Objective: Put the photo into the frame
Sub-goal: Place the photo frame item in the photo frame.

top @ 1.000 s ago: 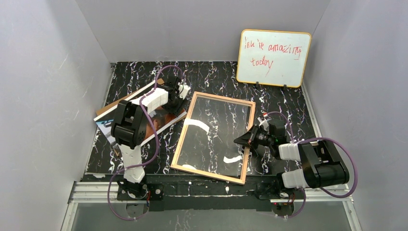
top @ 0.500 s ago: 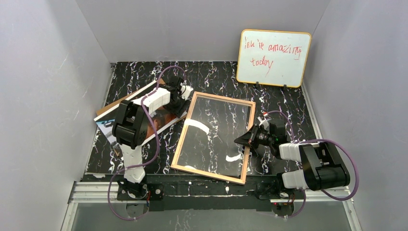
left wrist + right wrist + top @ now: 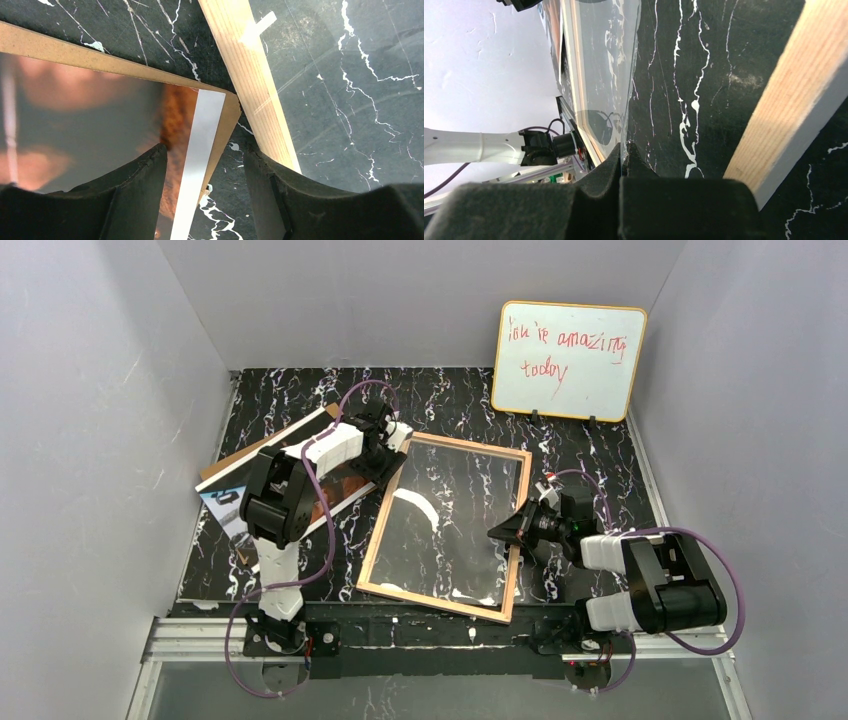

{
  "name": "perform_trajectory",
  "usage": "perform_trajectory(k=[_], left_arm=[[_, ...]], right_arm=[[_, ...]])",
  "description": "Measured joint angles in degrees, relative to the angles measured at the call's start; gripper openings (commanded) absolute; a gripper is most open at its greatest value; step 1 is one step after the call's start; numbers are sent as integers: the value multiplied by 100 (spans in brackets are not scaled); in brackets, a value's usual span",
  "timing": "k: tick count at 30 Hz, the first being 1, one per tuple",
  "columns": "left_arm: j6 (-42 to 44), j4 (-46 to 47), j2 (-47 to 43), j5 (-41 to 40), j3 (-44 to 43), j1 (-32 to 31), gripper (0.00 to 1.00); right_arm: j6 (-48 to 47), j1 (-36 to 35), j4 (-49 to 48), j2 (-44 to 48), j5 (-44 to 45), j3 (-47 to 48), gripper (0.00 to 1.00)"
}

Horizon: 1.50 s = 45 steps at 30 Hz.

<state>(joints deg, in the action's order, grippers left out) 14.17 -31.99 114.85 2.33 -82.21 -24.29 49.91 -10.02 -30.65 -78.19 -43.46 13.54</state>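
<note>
The frame [image 3: 373, 540] lies back-up in the middle of the table, tan wood showing. My right gripper [image 3: 497, 533] is shut on the right edge of its clear pane [image 3: 604, 60], which stands tilted up from the wooden bar [image 3: 789, 90]; the pane's edge runs between the closed fingers of that gripper [image 3: 625, 147]. The photo [image 3: 338, 485] lies at the left on a brown backing board [image 3: 100, 60], its white border [image 3: 200, 130] by the frame's far left corner [image 3: 255, 75]. My left gripper [image 3: 205, 155] is open, low over that photo corner, holding nothing.
An orange-rimmed whiteboard [image 3: 568, 360] with red writing stands at the back right. Grey walls close in the table on both sides and behind. The backing board's left end reaches the table's left edge [image 3: 215, 480].
My left gripper has moved right along the photo to its corner beside the frame. Reflections on the pane have shifted. The right arm has stayed put.
</note>
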Motion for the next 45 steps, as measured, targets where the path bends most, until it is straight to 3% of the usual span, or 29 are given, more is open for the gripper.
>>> perform_trajectory(k=[45], left_arm=[[28, 42, 0, -111, 31, -44, 54]], right_arm=[[-448, 295, 772, 557, -181, 136, 1]])
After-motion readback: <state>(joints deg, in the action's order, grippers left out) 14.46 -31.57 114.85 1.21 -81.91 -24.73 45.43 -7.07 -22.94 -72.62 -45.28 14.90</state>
